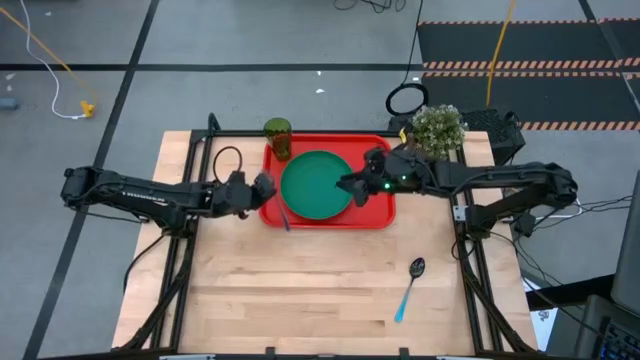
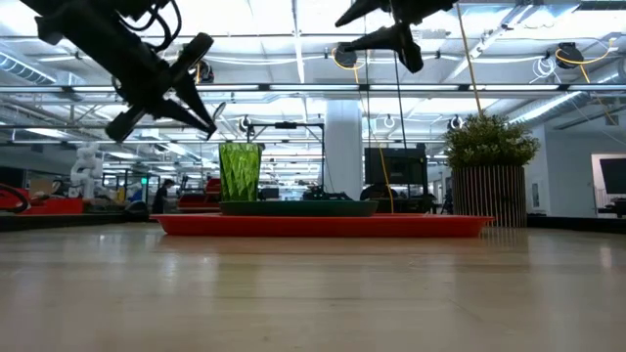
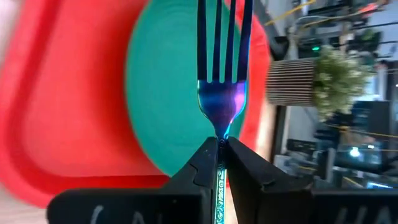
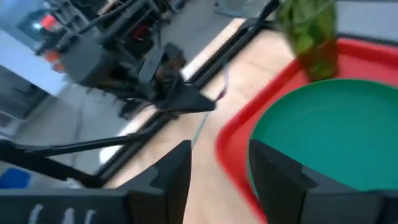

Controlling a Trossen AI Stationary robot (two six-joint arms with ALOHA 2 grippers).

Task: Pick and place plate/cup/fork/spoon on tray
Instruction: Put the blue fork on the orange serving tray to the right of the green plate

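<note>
The fork [image 3: 222,93] is clamped by its handle between the left gripper [image 3: 222,144]'s closed fingers, tines pointing straight out past the fingertips over the plate [image 3: 168,99]. From above, that gripper [image 1: 262,188] hangs over the tray [image 1: 377,215]'s nine o'clock rim, and the fork [image 1: 283,215] slants down beside the plate's [image 1: 316,184] left edge. In the level view it rides well above the table. The cup [image 1: 278,138] stands upright in the tray's eleven o'clock corner, just off the plate.

The right gripper [image 1: 352,186] hovers above the plate's three o'clock edge, fingers [image 4: 177,171] apart with nothing between them.

The spoon [image 1: 410,287] lies alone on bare wood at five o'clock from the tray, with open table all round. A potted plant [image 1: 437,128] sits just off the tray's one o'clock corner.
</note>
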